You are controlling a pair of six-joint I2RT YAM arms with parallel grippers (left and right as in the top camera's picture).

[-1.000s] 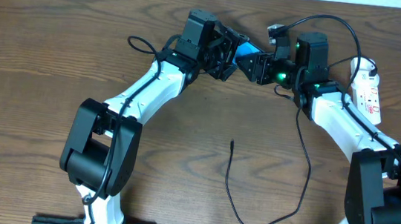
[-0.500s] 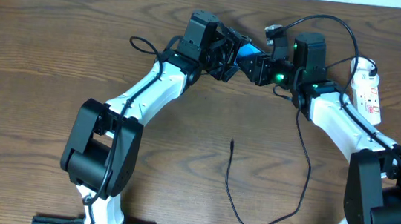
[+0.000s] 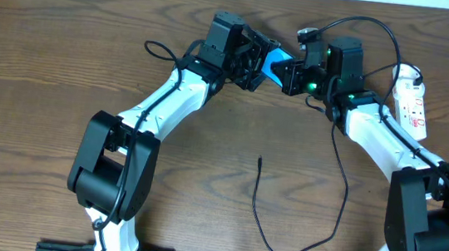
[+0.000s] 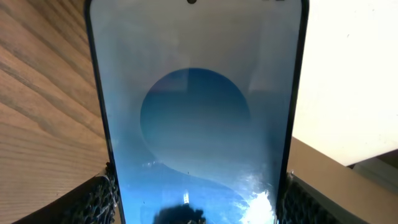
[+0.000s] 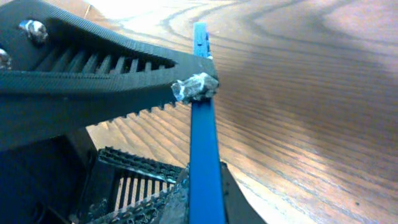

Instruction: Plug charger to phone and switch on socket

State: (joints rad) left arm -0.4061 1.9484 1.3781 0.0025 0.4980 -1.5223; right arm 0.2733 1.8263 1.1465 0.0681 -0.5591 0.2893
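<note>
Left wrist view crops the phone [image 4: 199, 124] top and bottom.

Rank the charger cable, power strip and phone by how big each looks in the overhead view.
1. charger cable, by far the longest.
2. power strip.
3. phone: only a blue sliver shows, so its true rank is unsure.

The brown wooden table [image 3: 45, 82] bears the thin black charger [image 3: 257, 179] and the white socket [image 3: 411, 99].
</note>
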